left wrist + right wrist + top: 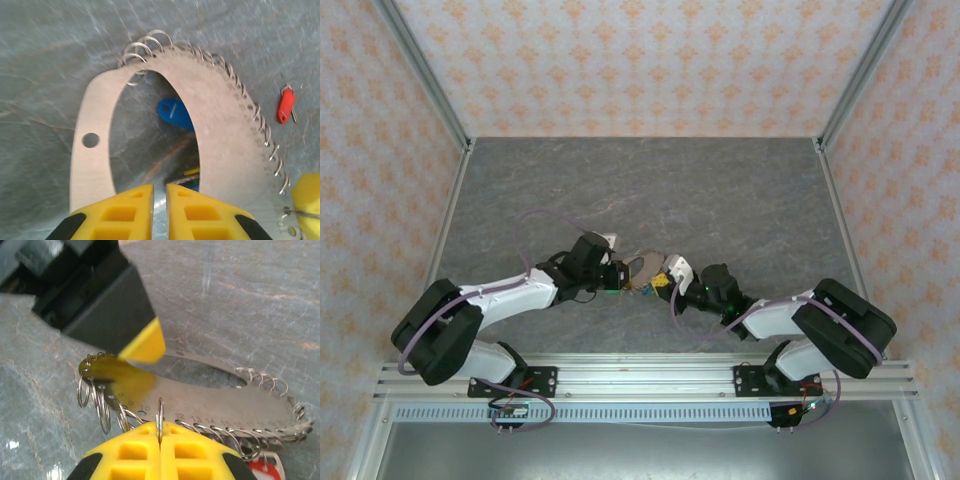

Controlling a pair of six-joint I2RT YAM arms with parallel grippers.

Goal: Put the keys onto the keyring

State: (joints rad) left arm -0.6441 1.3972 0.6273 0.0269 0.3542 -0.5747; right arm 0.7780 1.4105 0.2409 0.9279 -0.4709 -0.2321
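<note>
Mid-frame on the worktop (720,190), the keyring (95,165) is free of the left gripper (159,188), so the right gripper (160,429), closed on one ring (159,410), should tug gently and hold it upright for the red key (285,105) lying apart at right.

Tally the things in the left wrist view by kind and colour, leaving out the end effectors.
Metal ring plate: 1
Blue key tag: 1
Red key tag: 1
Total: 3
A yellow sliver seen through the plate's opening is too hidden to count.
</note>
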